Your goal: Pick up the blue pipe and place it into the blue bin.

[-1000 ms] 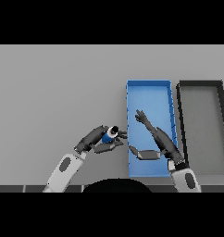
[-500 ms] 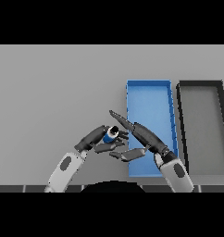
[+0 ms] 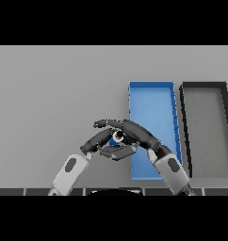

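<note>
The blue pipe (image 3: 117, 137) is a short blue tube with a pale open end, held just above the table to the left of the blue bin (image 3: 151, 84). My left hand (image 3: 94, 142) comes in from the lower left with its fingers curled round the pipe. From the lower right my right hand (image 3: 137, 132) reaches across, its fingers stretched straight over the top of the pipe and its thumb beneath it. Most of the pipe is hidden between the two hands.
A black bin (image 3: 203, 84) stands directly to the right of the blue bin, both long and narrow. My right forearm (image 3: 170, 167) lies over the near end of the blue bin. Grey table stretches to the left and back.
My right hand has swung left from over the blue bin until it covers the pipe and meets the left hand. The left hand has stayed in place with the pipe.
</note>
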`<state>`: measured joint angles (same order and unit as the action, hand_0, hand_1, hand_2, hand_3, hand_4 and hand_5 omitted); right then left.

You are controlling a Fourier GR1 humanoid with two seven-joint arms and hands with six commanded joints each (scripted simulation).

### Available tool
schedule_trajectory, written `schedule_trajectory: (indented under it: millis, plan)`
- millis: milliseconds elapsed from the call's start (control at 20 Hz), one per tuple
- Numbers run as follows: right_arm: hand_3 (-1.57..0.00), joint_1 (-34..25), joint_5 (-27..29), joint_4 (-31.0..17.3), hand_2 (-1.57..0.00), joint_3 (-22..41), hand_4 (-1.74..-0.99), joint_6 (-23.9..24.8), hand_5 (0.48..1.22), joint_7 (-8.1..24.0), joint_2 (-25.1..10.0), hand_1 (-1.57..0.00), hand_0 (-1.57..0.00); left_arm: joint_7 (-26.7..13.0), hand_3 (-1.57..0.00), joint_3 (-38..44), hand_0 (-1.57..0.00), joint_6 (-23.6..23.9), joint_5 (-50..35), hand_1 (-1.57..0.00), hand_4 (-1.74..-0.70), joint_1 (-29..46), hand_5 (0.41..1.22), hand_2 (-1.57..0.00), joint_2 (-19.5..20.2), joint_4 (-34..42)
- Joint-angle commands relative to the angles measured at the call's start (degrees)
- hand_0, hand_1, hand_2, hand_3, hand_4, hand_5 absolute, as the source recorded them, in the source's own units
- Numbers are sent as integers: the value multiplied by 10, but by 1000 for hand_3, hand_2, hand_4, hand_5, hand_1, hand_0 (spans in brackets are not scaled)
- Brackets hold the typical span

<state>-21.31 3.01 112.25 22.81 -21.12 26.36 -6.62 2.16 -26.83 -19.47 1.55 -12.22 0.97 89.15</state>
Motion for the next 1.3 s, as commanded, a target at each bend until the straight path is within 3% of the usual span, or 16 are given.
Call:
schedule_trajectory:
  millis: [0, 150, 300, 400, 500, 650, 800, 850, 900, 1000, 1100, 1250]
  plan:
    - [-504, -5, -1, -11, -657, -3, -1383, -4, 523, -16, -2, -652, -630, -23, -1139, 5, -1571, 2, -5, -1571, -1596, -5, 1221, -1528, -7, 1]
    - [-896, -15, 1, -22, -1103, 0, -1537, -2, 600, -25, 10, -1101, -1089, -9, -1228, 8, -1571, -6, -3, -1571, -1667, -4, 1221, -1549, -5, 4]
    - [-1225, -5, 6, -24, -1331, 1, -1481, 7, 869, -46, 28, -1330, -1324, -11, -1331, 10, -1571, -7, 2, -1571, -1703, -8, 1221, -1560, -12, 4]
    - [-1350, 5, -15, -25, -1418, 7, -1474, 5, 996, -77, 27, -1417, -1413, -1, -1372, 13, -1571, -16, 6, -1571, -1717, -6, 1221, -1549, -12, 1]
    - [-1429, 12, -27, -14, -1473, 15, -1481, 5, 1077, -86, 30, -1472, -1470, 11, -1396, 14, -1571, -15, 14, -1571, -1725, -10, 1221, -1545, -20, -3]
    - [-1499, 22, -7, -11, -1521, 6, -1490, 4, 1147, -59, 52, -1520, -1519, 15, -1437, 21, -1571, -19, 17, -1571, -1733, -10, 1221, -1558, -19, -1]
    - [-1534, 37, -9, -10, -1545, 6, -1494, 4, 1183, -63, 70, -1545, -1545, 21, -1434, 26, -1571, -22, 22, -1571, -1732, -5, 1221, -1564, -20, -1]
    - [-1541, 41, -7, -8, -1550, 2, -1495, 2, 1191, -70, 71, -1550, -1550, 21, -1264, 27, -1571, -22, 28, -1571, -1734, -5, 1221, -1566, -18, 4]
    - [-1547, 43, -15, -4, -1555, 6, -1496, 6, 1197, -77, 74, -1554, -1554, 21, -1051, 28, -1446, -21, 35, -1368, -1629, -2, 1221, -1336, -20, 9]
    - [-1556, 40, -25, -6, -1560, 8, -1497, 9, 1206, -61, 81, -1560, -1560, 22, -672, 27, -940, -31, 54, -875, -1406, 5, 1221, -855, -14, 13]
    - [-1561, 26, -26, -9, -1564, -2, -1498, 5, 1211, -34, 88, -1564, -1564, 25, -430, 31, -601, -55, 63, -560, -1250, -5, 1221, -547, -15, 0]
    - [-1566, 28, -33, -7, -1568, -9, -1498, 0, 1216, -31, 99, -1568, -1567, 2, -220, 38, -307, -71, 65, -286, -1092, -5, 984, -279, -18, 0]
